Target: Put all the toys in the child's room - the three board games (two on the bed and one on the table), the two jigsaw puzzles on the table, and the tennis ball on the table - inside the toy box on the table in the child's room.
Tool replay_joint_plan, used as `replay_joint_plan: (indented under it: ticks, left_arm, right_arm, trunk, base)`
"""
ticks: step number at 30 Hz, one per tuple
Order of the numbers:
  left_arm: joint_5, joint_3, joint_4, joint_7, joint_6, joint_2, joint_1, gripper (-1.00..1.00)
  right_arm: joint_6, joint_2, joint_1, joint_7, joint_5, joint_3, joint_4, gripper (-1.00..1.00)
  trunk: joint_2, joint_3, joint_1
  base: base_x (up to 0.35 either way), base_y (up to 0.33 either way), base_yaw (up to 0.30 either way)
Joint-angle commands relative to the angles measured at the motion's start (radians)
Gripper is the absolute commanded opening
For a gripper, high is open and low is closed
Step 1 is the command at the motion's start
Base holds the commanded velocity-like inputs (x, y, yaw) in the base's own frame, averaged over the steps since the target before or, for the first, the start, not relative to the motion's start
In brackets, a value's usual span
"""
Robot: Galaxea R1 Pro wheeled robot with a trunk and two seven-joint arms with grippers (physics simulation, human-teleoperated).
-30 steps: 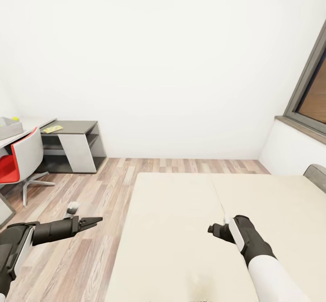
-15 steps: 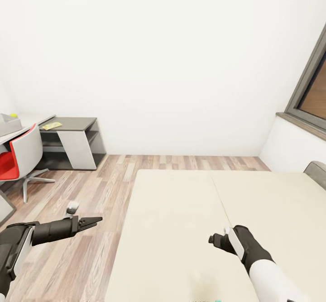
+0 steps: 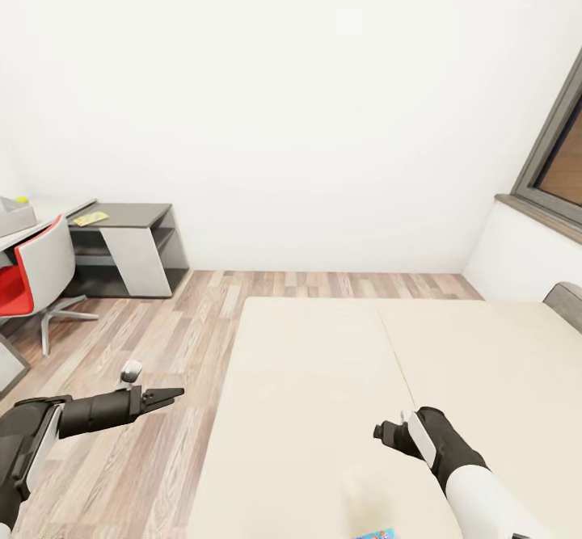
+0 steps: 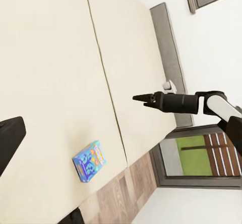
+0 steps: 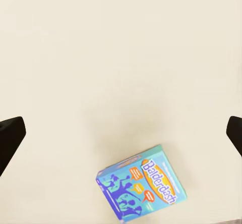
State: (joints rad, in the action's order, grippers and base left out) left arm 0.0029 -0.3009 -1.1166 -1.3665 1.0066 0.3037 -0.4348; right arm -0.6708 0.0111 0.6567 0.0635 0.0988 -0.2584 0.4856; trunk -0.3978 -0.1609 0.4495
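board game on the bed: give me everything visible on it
The board game is a thin, flat, light blue rectangular box with an orange oval logo and dark blue figures on its face. It lies flat, face up and skewed, alone on the beige mattress of the bed, near its edge. No gripper touches it.

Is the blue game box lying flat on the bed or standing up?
Lying flat. The board game shows its whole printed face upward, resting on the bed.
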Motion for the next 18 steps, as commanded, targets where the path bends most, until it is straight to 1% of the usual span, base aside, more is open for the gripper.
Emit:
replay_joint_plan:
  ticks: [1,10,15,18]
  left_arm:
    - [0.0,0.0,0.0,-0.003,0.01,0.0,-0.001,1.0]
    - [-0.001,0.002,0.008,-0.001,0.01,-0.004,-0.001,1.0]
    - [-0.003,0.012,0.05,-0.003,0.009,-0.004,-0.001,1.0]
    - [-0.002,0.014,0.057,-0.008,0.01,-0.003,-0.001,1.0]
  right_arm:
    - [-0.004,0.0,0.001,0.007,0.01,-0.002,0.001,1.0]
    - [-0.007,-0.01,0.001,0.006,0.011,-0.002,0.001,1.0]
    - [-0.011,-0.015,0.001,0.008,0.012,-0.002,0.001,1.0]
    - [-0.011,-0.014,0.001,0.008,0.011,0.005,0.001,1.0]
  trunk:
    - [-0.002,-0.004,0.001]
    - [-0.002,-0.019,0.001]
    - [-0.002,-0.027,0.001]
    - [-0.002,-0.032,0.001]
  base:
    - [0.0,0.0,0.0]
    - [0.0,0.0,0.0]
    - [0.0,0.0,0.0]
    - [0.0,0.0,0.0]
